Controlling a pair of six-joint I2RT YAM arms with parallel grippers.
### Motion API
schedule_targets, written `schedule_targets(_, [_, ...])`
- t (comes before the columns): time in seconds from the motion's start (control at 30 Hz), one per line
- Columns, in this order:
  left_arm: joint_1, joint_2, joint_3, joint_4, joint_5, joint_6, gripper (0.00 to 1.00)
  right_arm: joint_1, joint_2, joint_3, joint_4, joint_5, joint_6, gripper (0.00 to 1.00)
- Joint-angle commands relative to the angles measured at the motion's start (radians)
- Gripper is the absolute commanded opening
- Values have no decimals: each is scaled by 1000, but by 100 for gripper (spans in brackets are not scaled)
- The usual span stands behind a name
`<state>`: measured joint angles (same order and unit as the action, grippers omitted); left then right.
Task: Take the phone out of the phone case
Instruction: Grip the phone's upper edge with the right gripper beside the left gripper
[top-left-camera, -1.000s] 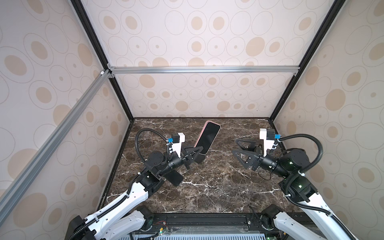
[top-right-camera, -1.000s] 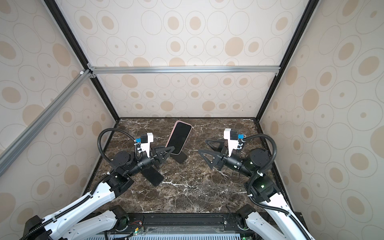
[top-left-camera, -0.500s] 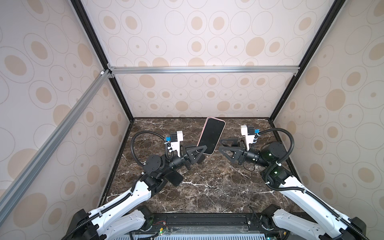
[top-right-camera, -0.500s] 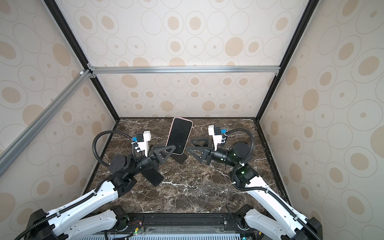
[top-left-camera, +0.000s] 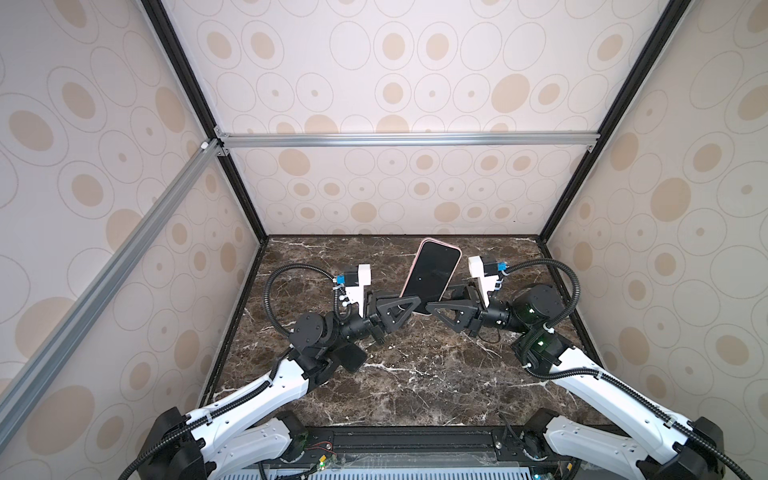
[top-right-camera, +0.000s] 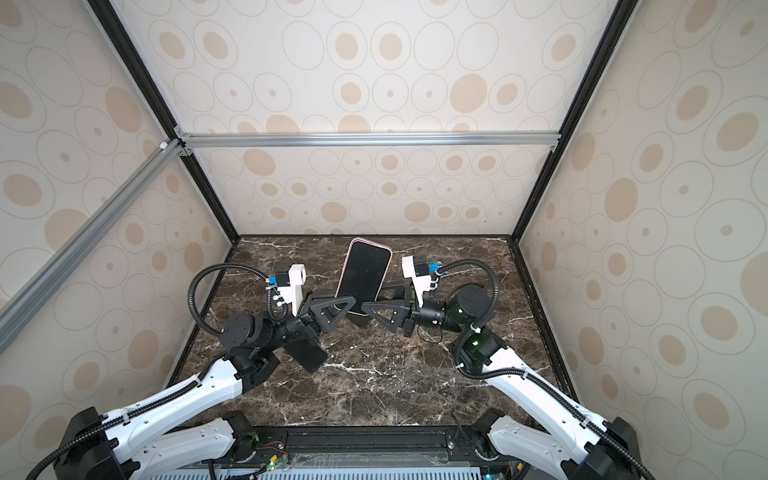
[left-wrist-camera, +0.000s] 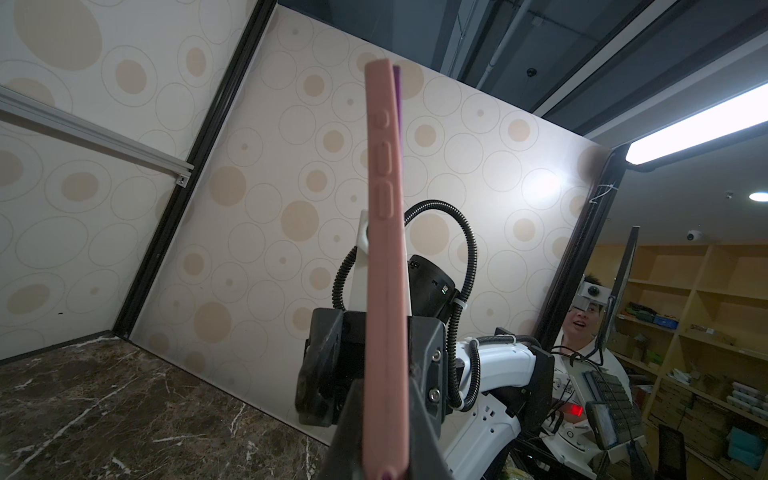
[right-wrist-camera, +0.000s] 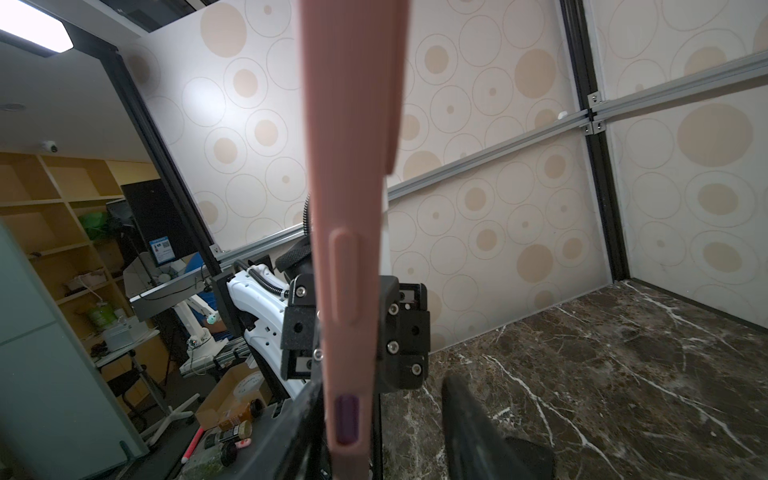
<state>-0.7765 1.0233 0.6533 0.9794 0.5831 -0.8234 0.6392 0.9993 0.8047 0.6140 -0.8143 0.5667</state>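
Note:
A phone (top-left-camera: 432, 272) with a dark screen sits in a pink phone case (top-left-camera: 410, 270) and stands nearly upright above the table's middle in both top views (top-right-camera: 365, 270). My left gripper (top-left-camera: 409, 305) (top-right-camera: 345, 305) is shut on the case's lower end (left-wrist-camera: 384, 291). My right gripper (top-left-camera: 440, 299) (top-right-camera: 376, 297) straddles the lower right edge from the other side. In the right wrist view one finger lies against the case (right-wrist-camera: 349, 208) while the other finger (right-wrist-camera: 473, 419) stands apart, so the right gripper (right-wrist-camera: 386, 432) is open. A purple phone edge (left-wrist-camera: 397, 91) peeks out at the case's top.
The dark marble tabletop (top-left-camera: 415, 374) is boxed in by patterned walls on three sides, with black corner posts and an aluminium crossbar (top-left-camera: 395, 139) high on the back wall. Both arms reach in from the front edge and meet under the phone.
My right arm has swung in from the right to the phone, and its jaws have narrowed around the lower edge. The left gripper has lifted the phone more upright and carried it slightly right.

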Motion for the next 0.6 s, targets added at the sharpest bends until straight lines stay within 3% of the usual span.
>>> schedule_targets(0.0, [-7,-10,55,90,20,-9,0,11,2,44,17,-59,-34,45])
schedule_targets(0.57, [-13,20,79,81,52,-8,0,16,-10,100,-141,-123,-124,24])
